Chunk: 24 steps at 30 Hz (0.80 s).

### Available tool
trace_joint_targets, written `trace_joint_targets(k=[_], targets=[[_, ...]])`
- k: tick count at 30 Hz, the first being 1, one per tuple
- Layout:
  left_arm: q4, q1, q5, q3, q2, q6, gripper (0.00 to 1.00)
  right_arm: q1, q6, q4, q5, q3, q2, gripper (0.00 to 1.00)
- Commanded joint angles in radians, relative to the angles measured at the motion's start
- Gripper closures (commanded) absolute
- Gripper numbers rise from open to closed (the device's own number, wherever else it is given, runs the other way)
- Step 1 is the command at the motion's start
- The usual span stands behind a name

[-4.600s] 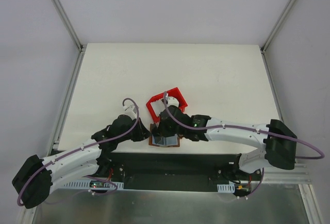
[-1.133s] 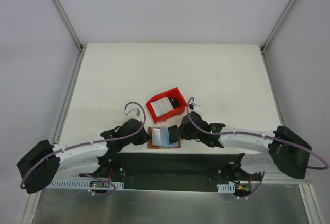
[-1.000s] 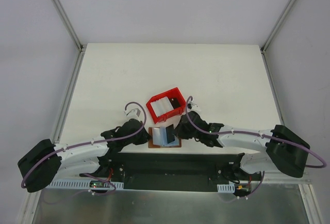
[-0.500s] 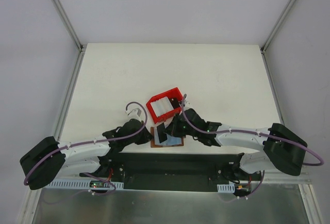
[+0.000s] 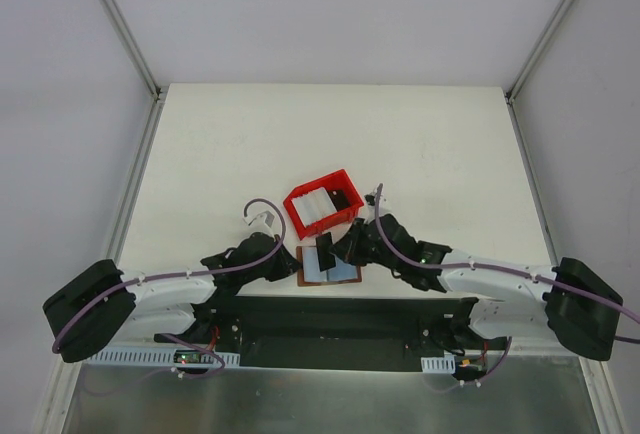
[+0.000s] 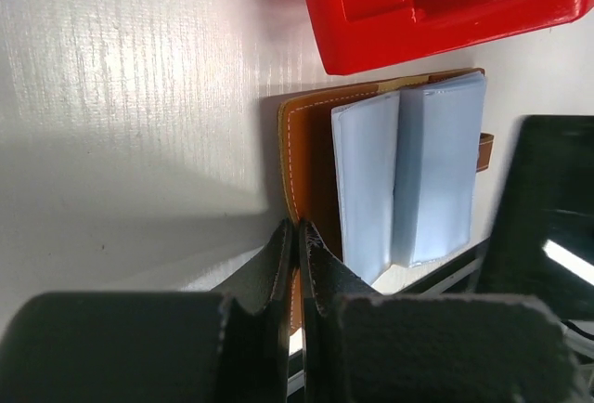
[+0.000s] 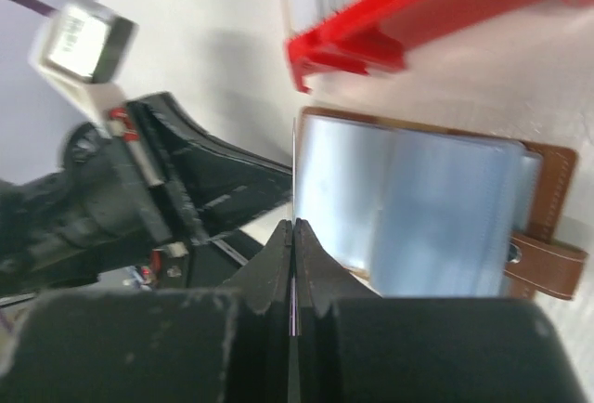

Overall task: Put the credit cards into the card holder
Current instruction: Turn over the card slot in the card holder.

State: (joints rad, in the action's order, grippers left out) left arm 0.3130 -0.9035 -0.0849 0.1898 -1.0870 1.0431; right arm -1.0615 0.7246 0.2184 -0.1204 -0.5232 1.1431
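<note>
White surface (image 5: 420, 144), near edge: open card holder (image 6: 314, 143) flat, L end effector (image 6: 297, 236) clenched on brown cover edge. Vs 1 sec ago, R end effector (image 7: 293, 231) shifted over sleeves, gripping credit card (image 5: 325, 247) edge-down. Means insertion next; other cards (image 5: 316, 206) in red tray (image 6: 371, 22).

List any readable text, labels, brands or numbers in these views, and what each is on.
No text can be read in any view.
White tag on the left arm's cable: its print is too blurred to read.
Cards in the red tray: no legible print.
Wallet: no lettering visible.
Card in the right gripper: dark face, nothing legible.
</note>
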Motion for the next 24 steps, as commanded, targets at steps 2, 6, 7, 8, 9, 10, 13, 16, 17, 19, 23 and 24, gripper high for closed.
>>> trace_joint_targets(k=[2, 6, 7, 8, 9, 10, 13, 16, 17, 19, 23, 24], targets=[[-0.071, -0.006, 0.005, -0.061, -0.036, 0.003, 1.0, 0.003, 0.045, 0.062, -0.018, 0.057, 0.07, 1.0], [-0.063, -0.006, 0.008, -0.067, -0.048, 0.006, 1.0, 0.006, 0.061, 0.108, -0.031, 0.101, 0.104, 1.0], [-0.06, -0.006, 0.007, -0.069, -0.053, 0.006, 1.0, 0.006, 0.061, 0.125, -0.039, 0.117, 0.106, 1.0], [-0.06, -0.006, 0.005, -0.069, -0.054, 0.008, 1.0, 0.012, 0.065, 0.134, -0.042, 0.127, 0.107, 1.0], [-0.058, -0.006, 0.004, -0.07, -0.053, 0.009, 1.0, 0.02, 0.067, 0.144, -0.033, 0.138, 0.11, 1.0], [-0.06, -0.005, 0.002, -0.072, -0.056, 0.009, 1.0, 0.027, 0.064, 0.148, -0.028, 0.144, 0.112, 1.0], [-0.06, -0.006, 0.001, -0.073, -0.057, 0.012, 1.0, 0.043, 0.062, 0.156, -0.024, 0.158, 0.127, 1.0], [-0.06, -0.006, 0.002, -0.072, -0.06, 0.012, 1.0, 0.055, 0.067, 0.182, -0.021, 0.176, 0.148, 1.0], [-0.061, -0.006, 0.002, -0.072, -0.062, 0.012, 1.0, 0.058, 0.067, 0.183, -0.015, 0.178, 0.156, 1.0], [-0.063, -0.006, 0.002, -0.072, -0.063, 0.014, 1.0, 0.066, 0.068, 0.194, -0.004, 0.18, 0.178, 1.0], [-0.064, -0.005, -0.003, -0.066, -0.07, 0.011, 1.0, 0.064, 0.065, 0.21, 0.039, 0.175, 0.221, 1.0], [-0.064, -0.006, -0.003, -0.066, -0.07, 0.011, 1.0, 0.063, 0.067, 0.211, 0.044, 0.173, 0.228, 1.0]])
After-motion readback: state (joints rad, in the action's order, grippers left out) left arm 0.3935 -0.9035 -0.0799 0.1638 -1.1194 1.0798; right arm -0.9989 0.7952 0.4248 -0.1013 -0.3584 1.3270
